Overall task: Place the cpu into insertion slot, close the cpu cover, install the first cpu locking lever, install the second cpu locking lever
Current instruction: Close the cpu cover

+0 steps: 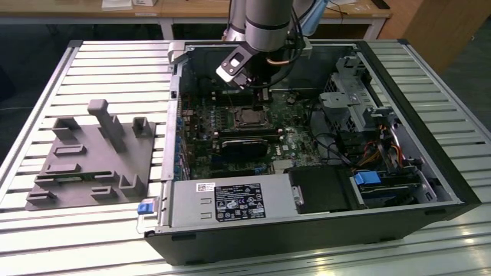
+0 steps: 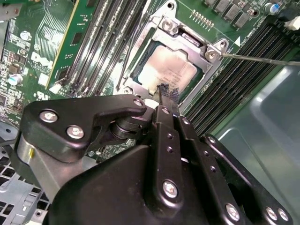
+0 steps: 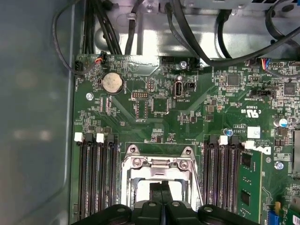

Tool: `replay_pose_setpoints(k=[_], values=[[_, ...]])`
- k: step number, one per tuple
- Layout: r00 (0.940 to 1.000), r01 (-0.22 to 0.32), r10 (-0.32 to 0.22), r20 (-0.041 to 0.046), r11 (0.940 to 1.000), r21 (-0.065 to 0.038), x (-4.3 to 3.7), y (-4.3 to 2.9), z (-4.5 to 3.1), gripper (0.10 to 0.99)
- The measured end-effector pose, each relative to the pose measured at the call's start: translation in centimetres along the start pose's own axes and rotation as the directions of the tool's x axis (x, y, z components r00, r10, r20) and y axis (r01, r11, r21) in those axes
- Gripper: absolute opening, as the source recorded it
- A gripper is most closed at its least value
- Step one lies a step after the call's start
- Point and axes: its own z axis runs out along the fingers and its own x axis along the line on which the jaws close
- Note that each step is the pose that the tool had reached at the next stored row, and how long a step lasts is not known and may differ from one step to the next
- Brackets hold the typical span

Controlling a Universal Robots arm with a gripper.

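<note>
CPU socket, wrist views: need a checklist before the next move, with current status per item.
1. cpu seated, silver top showing through the window: ok.
2. cpu cover down flat over it: ok.
3. gripper shut, holding nothing: ok.
4. Gripper tip over the cover's edge; touching it: cannot tell.
5. locking lever, a thin rod jutting from the cover's corner, latched: cannot tell.
</note>
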Motion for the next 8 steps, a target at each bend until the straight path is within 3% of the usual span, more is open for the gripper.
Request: replay_pose_setpoints(k=[8], values=[[1.0000,0.000,0.000,0.0000,1.0000,0.000,0.01,-0.68,0.02,0.106]])
